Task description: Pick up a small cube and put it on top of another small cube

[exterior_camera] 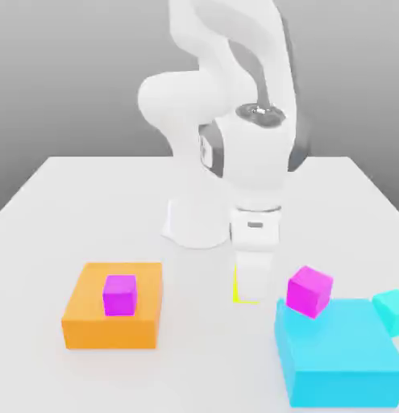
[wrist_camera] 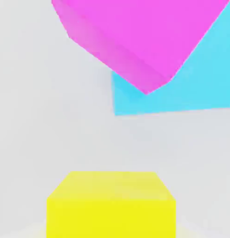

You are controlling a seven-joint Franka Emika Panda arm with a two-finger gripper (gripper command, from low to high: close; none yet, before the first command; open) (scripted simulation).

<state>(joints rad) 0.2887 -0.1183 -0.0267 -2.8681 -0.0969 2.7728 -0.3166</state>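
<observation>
- Yellow cube (wrist_camera: pixel 111 218): in the claw (exterior_camera: pixel 253 284), which looks closed on it. Can't tell if it's clear of the table.
- Nearest small cube: magenta cube (exterior_camera: pixel 309 291), just toward exterior view's right, on the cyan block (exterior_camera: pixel 339 351); likely target, sits skewed to the yellow.

Exterior view facing the arm; hand view close over yellow cube (wrist_camera: pixel 111 214)

White tabletop (exterior_camera: pixel 41 242). Directly on it: orange block (exterior_camera: pixel 114 332), 8 o'clock; large cyan block (exterior_camera: pixel 343 379), 4 o'clock.
</observation>
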